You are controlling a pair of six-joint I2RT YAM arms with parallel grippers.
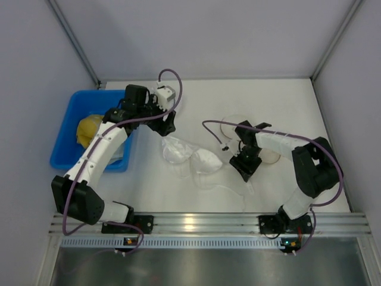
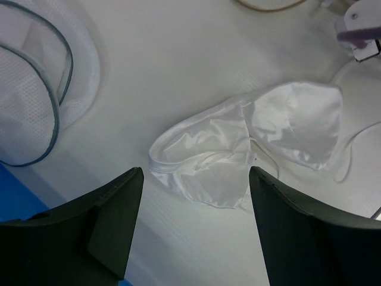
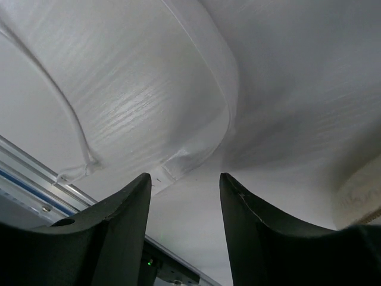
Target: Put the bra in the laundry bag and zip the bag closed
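Observation:
The white bra point(image 1: 190, 158) lies crumpled on the table's middle, its thin straps trailing toward the front right. My left gripper point(image 1: 168, 125) hovers open just behind it, and the left wrist view shows the bra point(image 2: 262, 134) ahead of the open gripper point(image 2: 195, 173). The laundry bag point(image 1: 231, 124), round with a tan rim, lies at the right, partly hidden under my right arm. My right gripper point(image 1: 245, 169) is open and low over the table beside a bra strap point(image 3: 220, 95), with the gripper point(image 3: 184, 177) empty.
A blue bin point(image 1: 62, 140) at the left holds a yellow cloth bundle point(image 1: 89, 128). A round mesh pouch with a dark rim point(image 2: 36, 89) lies beside the bin. The metal rail point(image 1: 196, 223) runs along the near edge.

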